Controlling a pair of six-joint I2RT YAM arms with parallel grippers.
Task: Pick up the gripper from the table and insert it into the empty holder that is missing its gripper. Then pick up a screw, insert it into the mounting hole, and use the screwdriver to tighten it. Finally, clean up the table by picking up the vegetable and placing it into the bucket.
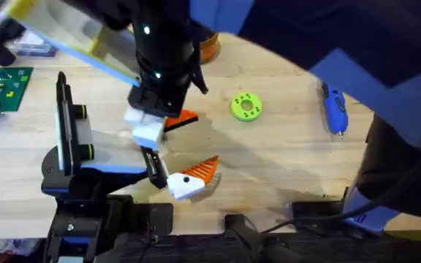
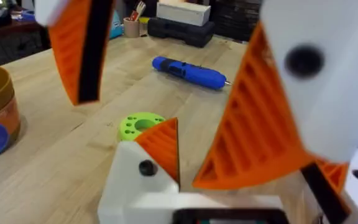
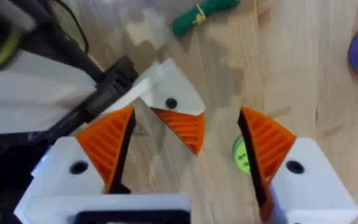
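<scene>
I log my left gripper's (image 1: 68, 139) finger on its rail, orange tip pointing away from the arm. Right gripper (image 3: 185, 140) spread around it; left gripper (image 2: 166, 93) spread, empty. Screwdriver (image 1: 334, 108) well apart.

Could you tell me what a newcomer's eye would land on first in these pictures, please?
Probably the orange-ribbed gripper finger on its white base, sitting at the tip of my left arm near the table's front edge. Next, the right gripper hanging open just above it in mid-table. Then the bright green ring and the blue screwdriver lying farther right on the wood.
</scene>
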